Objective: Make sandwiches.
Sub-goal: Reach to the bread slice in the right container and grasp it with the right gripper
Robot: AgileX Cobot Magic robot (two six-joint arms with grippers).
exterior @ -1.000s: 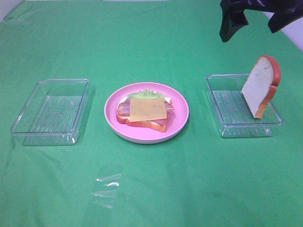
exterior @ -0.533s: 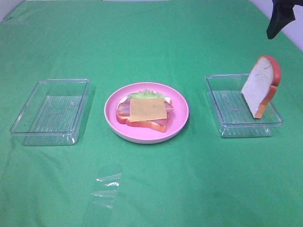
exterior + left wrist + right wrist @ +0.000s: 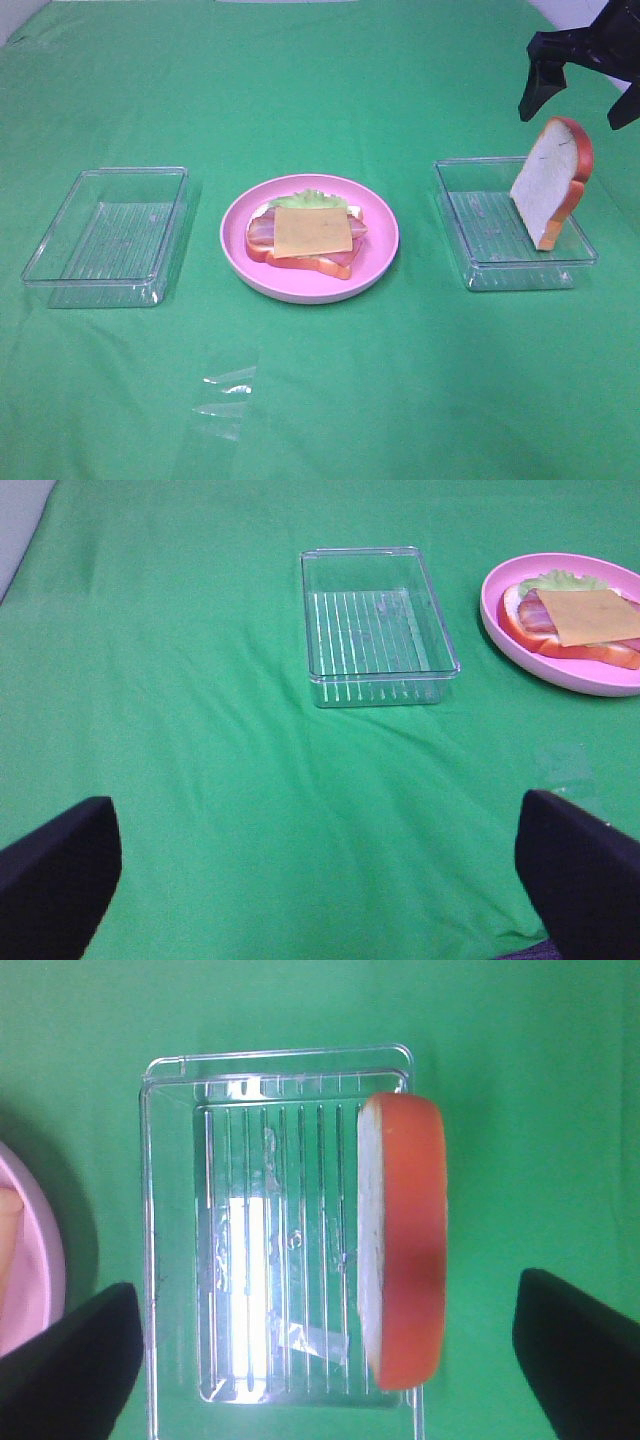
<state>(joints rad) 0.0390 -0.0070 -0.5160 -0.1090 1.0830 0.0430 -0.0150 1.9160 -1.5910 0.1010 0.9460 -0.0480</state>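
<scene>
On the pink plate [image 3: 240, 262] lies an open sandwich stack [image 3: 310, 232]: a bread slice at the bottom, lettuce, bacon and a yellow cheese slice on top. The stack [image 3: 590, 620] and plate [image 3: 600, 685] also show in the left wrist view. A second bread slice [image 3: 548, 185] stands on edge, leaning in the right clear tray [image 3: 480, 225]. My right gripper [image 3: 572, 112] hangs open just above this bread slice [image 3: 405, 1250], its fingers spread wide to either side with nothing between them [image 3: 325, 1355]. My left gripper [image 3: 320, 880] is open over bare cloth, out of the exterior view.
An empty clear tray [image 3: 110, 235] sits left of the plate, and it appears ahead of the left gripper [image 3: 375, 630]. A scrap of clear plastic film [image 3: 228, 395] lies on the green cloth near the front. The plate's rim [image 3: 40, 1260] shows beside the right tray [image 3: 250, 1210].
My right gripper swung out toward the top right corner, then came back lower, and it now hangs over the leaning bread slice. Nothing else has moved.
</scene>
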